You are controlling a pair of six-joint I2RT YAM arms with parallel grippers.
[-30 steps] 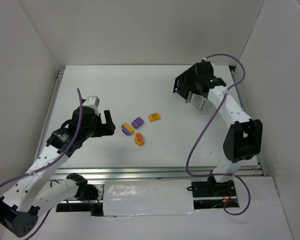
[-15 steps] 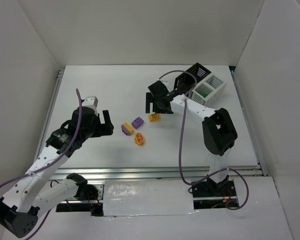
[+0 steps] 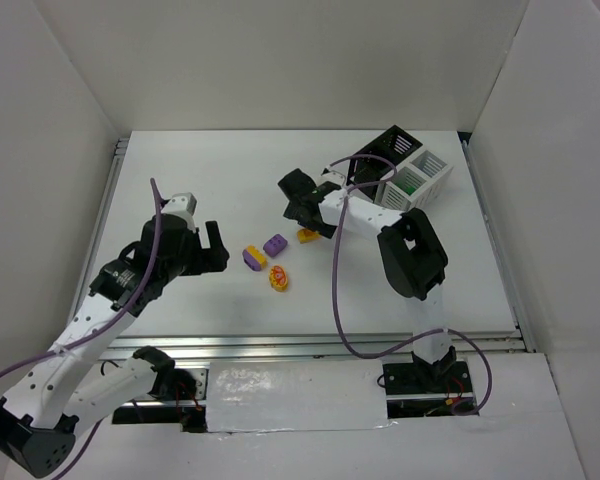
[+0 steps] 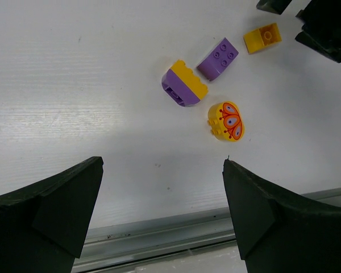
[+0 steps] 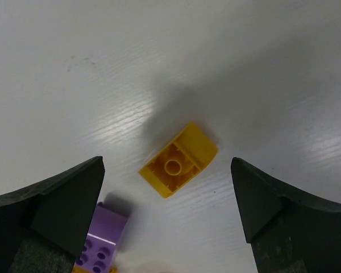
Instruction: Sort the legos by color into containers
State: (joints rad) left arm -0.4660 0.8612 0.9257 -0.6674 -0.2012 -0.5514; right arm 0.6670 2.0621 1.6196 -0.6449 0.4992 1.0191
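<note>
On the left of the worktop, the left arm holds its jaws wide open and empty, near the bricks but touching none. To its right four bricks lie loose: a yellow-purple brick, a purple brick just beside it, an oval red-yellow brick nearer the front edge, and an orange brick. The right arm hangs over the orange brick with jaws wide and not touching it, and further right the black bin and the white bin stand touching, with something green in the white one.
</note>
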